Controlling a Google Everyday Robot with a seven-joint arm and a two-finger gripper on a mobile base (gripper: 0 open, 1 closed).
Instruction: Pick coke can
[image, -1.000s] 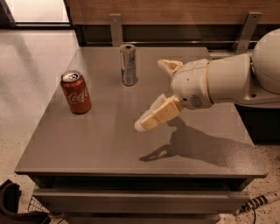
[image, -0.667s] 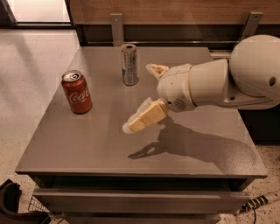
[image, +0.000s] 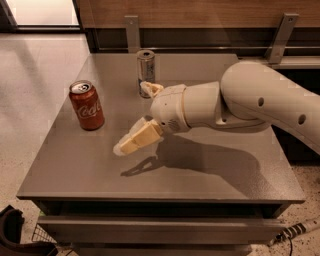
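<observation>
Near coke can (image: 87, 106), gripper (image: 133, 119), fingers (image: 137, 139) apart

The arm (image: 270, 97) comes in from the right edge of the frame as a thick cream-white link, sloping up to a rounded elbow in the upper right and bearing two small dark round holes along its side. From there a shorter, narrower wrist (image: 200, 105) runs nearly level toward the centre. The gripper (image: 131, 118) sits just left of centre, pointing left and slightly down. Its two tan fingers are spread wide apart: the lower finger (image: 136, 141) angles down to the left, and the upper finger (image: 150, 89) pokes up behind the wrist housing, with nothing held between them.
</observation>
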